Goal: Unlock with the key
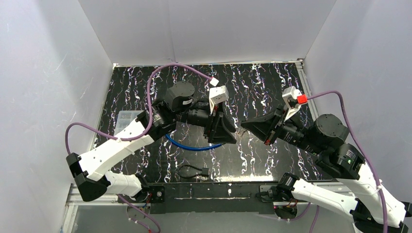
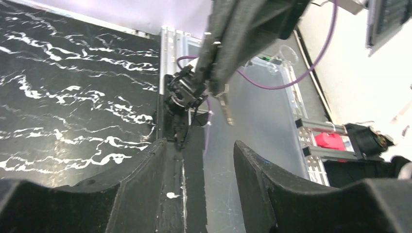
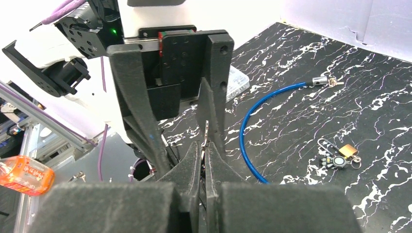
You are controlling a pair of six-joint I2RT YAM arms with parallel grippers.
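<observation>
My right gripper (image 1: 244, 124) (image 3: 204, 148) is shut on a small metal key (image 3: 206, 132), whose blade sticks out past the fingertips. In the left wrist view the key (image 2: 226, 109) hangs from those fingers just beyond my left gripper (image 2: 200, 144). The left gripper (image 1: 233, 132) faces the right one, tip to tip, open with nothing between its fingers (image 3: 141, 111). A blue cable lock (image 1: 194, 146) (image 3: 265, 114) lies on the table under the left arm, its metal barrel (image 3: 319, 80) at the far end. A small brass padlock (image 3: 347, 150) on a ring lies beyond the cable.
The black marbled table (image 1: 252, 155) has white walls on three sides. A clear plastic box (image 1: 127, 118) sits at the left edge. The padlock bunch (image 1: 194, 171) lies beyond the blue cable from the front rail (image 1: 209, 190). An orange object (image 3: 24, 174) lies off the table.
</observation>
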